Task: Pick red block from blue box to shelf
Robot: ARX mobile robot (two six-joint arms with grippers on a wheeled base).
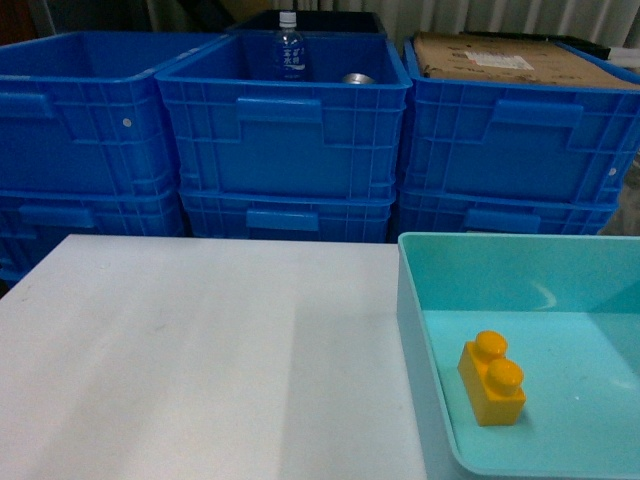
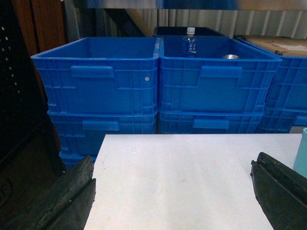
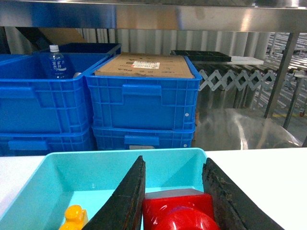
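The red block (image 3: pixel 178 213) sits between the right gripper (image 3: pixel 175 201) jaws, clamped above the blue box (image 3: pixel 48 179). It looks light, rigid and glossy, so flat sides suit gripping. The left gripper (image 2: pixel 172 201) hangs open.

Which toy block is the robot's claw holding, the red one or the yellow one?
The red block. It sits between the right gripper fingers, over the blue box. The yellow block lies alone on the box floor, untouched.
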